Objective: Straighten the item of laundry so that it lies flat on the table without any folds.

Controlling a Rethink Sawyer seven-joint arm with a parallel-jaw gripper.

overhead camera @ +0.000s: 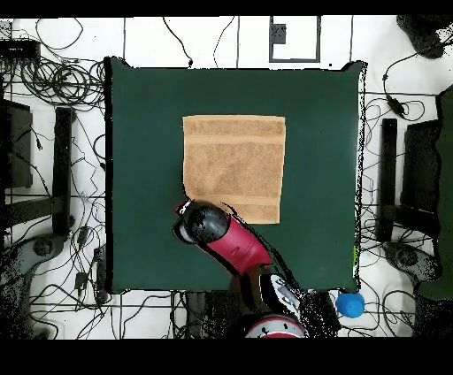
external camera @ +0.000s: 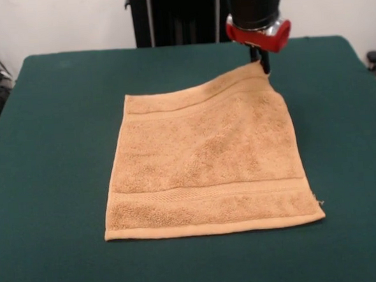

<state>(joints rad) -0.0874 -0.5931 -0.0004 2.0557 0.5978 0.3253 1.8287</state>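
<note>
Front and overhead views of a towel-flattening task. Nearest the front camera, the bare green bench [external camera: 55, 264] is showing ahead of the towel's [external camera: 206, 172] hemmed front edge, which is lying straight and flat, its two near corners resting on the cloth. Just behind that edge a woven band is running across the full width. The middle of the towel is spreading open with no fold visible, only slight unevenness in the pile. Farther back a second band is crossing the towel, and here the surface is rising: the far edge is sloping upward toward the far right corner, which is being held off the bench. At that corner the end effector [external camera: 264, 65] is reaching down from above, its dark tips meeting the raised fabric; they appear to be closed on the corner, though the exact pinch is too small to confirm. In the overhead view the end effector [overhead camera: 196, 221] is sitting at one corner of the towel [overhead camera: 234, 168], with the rest of the fabric extending diagonally away from it toward the bench centre. The towel is roughly square, so no long axis is governing the move. Judged from this, the remaining work is lowering and releasing the lifted corner so it lies flat.
</note>
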